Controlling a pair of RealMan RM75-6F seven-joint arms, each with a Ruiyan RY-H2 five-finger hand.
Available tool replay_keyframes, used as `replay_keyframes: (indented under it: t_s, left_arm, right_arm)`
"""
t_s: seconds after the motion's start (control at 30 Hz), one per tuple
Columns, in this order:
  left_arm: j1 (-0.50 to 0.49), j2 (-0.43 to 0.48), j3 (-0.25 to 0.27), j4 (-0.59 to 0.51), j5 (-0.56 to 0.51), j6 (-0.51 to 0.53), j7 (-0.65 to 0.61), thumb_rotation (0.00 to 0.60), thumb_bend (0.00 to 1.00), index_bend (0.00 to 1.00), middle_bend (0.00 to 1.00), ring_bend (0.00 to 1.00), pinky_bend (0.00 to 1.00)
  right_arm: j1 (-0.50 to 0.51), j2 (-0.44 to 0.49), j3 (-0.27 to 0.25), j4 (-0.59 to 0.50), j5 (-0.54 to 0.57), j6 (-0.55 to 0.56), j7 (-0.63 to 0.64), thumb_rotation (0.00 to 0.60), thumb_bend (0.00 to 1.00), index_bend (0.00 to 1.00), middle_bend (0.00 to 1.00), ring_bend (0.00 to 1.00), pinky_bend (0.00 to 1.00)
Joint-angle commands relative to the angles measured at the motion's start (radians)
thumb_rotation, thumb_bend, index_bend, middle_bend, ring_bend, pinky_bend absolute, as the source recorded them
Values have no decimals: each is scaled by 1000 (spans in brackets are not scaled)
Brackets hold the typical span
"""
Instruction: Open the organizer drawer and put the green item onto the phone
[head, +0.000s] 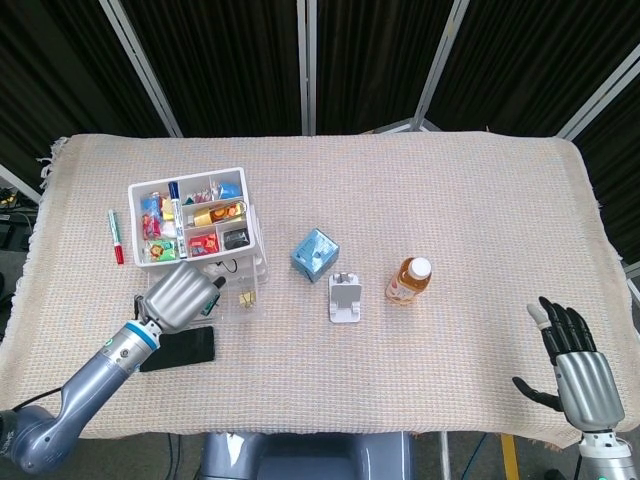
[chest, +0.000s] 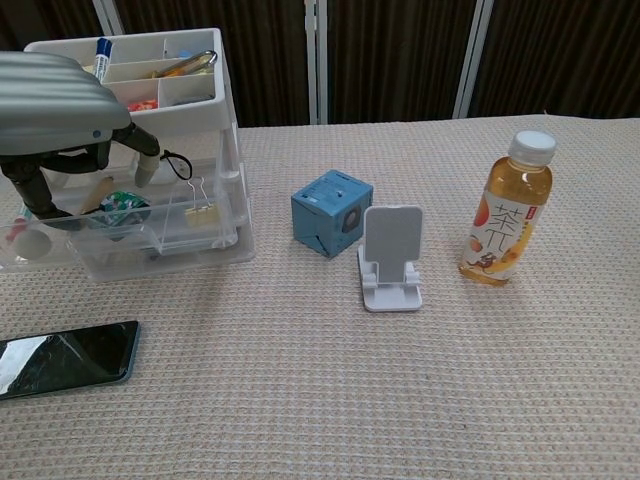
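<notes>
The white organizer (head: 241, 178) stands at the table's left, its clear lower drawer (chest: 160, 240) pulled out toward me. Inside the drawer lies the green item (chest: 122, 203), with a binder clip to its right. My left hand (chest: 60, 105) hovers just over it; the fingers (chest: 148, 165) and thumb reach down on either side, and no grip shows. In the head view the left hand (head: 180, 295) covers most of the green item (head: 213, 287). The black phone (head: 178, 348) lies flat in front of the organizer, also seen as the phone (chest: 65, 358). My right hand (head: 575, 365) hovers open at the near right edge.
A blue cube (head: 315, 254), a white phone stand (head: 346, 297) and an orange drink bottle (head: 409, 281) stand in a row mid-table. A red and green marker (head: 115, 236) lies left of the organizer. The cloth ends a little in front of the phone.
</notes>
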Motion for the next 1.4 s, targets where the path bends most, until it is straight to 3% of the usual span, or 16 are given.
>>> replay_keyframes:
  t_s: [0.03, 0.43, 0.67, 1.03, 1.23, 1.4]
  left_arm:
    - [-8, -6, 6, -4, -12, 6, 14, 600, 0, 376, 924, 859, 724]
    - [-39, -31, 17, -10, -90, 20, 33, 600, 0, 334, 924, 859, 724]
    - [-58, -2, 19, -24, -97, 12, 11, 600, 0, 345, 924, 859, 724]
    - [-75, -31, 47, 11, -110, 21, 17, 600, 4, 408, 924, 859, 724]
    - [-77, -23, 54, 7, -112, 29, 6, 600, 263, 471, 924, 859, 724]
    - [-63, -12, 58, -4, -78, 58, -23, 600, 321, 486, 924, 859, 724]
  right_arm:
    - [0, 1, 0, 0, 0, 0, 2, 600, 16, 0, 0, 0, 0]
    - [1, 6, -1, -4, 1, -3, 13, 600, 16, 0, 0, 0, 0]
    - [1, 5, -2, -4, 1, -5, 11, 600, 16, 0, 0, 0, 0]
    - [2, 3, 0, -5, -3, -2, 13, 600, 16, 0, 0, 0, 0]
    - [5, -1, 0, -1, -7, -3, 16, 600, 16, 0, 0, 0, 0]
    - [9, -3, -2, -1, -11, -10, 11, 600, 16, 0, 0, 0, 0]
